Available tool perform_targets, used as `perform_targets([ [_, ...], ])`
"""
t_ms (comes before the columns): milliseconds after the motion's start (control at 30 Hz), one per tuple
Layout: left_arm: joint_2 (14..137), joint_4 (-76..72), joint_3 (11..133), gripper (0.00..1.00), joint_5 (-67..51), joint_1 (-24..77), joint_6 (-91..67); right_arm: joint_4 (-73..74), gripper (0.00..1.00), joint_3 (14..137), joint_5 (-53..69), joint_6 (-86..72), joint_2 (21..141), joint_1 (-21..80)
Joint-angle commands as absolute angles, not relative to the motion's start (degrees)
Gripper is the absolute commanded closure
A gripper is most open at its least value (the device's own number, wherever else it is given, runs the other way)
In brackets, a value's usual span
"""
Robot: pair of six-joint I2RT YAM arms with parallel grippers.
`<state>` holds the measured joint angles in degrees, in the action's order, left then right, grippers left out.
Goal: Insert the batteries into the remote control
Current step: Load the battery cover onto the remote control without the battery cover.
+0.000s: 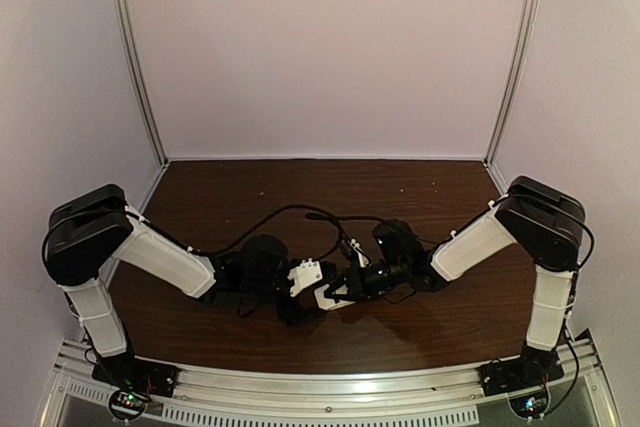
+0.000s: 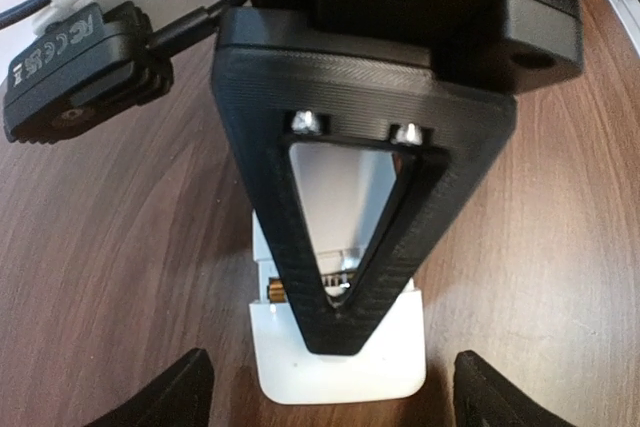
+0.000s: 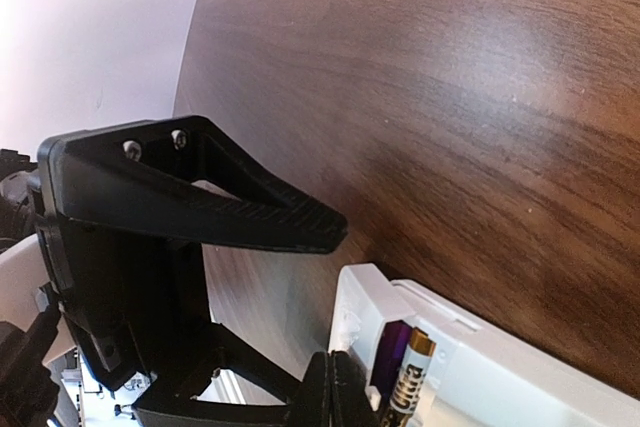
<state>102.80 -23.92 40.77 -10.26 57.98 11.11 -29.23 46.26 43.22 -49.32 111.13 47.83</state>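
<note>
Remote control, inside spread left claw

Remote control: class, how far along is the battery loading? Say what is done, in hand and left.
Done: the compartment of the remote control is open and one battery sits at least partly in it, gold end showing. In hand: the right hand, shut, has a fingertip beside that battery; the left hand, open, straddles the remote's end. Left: any second battery, none in view, and closing the compartment.
</note>
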Motion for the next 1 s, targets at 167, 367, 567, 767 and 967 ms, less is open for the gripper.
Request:
perform_targets([
  [167,106.89,-22.95,44.33,0.17,-10.20,58.16,10.57,-24.55,0.97,46.15,39.90,-47.83,112.70,46.98],
  [367,107.58,-21.37,45.04,0.28,-11.23,58.16,10.55,-24.08,0.97,45.79,39.89,-47.29,112.50,46.51],
  [567,107.58,-20.18,46.21,0.37,-11.84,58.17,10.52,-24.09,0.97,45.88,40.20,-47.27,112.33,46.44],
  [767,107.70,-17.17,48.75,0.43,-12.29,58.07,10.21,-24.03,0.97,46.12,40.67,-47.05,111.65,46.38],
  [967,109.29,-12.74,52.01,0.43,-13.73,57.59,10.03,-23.47,0.96,46.41,40.91,-46.60,111.28,46.18],
])
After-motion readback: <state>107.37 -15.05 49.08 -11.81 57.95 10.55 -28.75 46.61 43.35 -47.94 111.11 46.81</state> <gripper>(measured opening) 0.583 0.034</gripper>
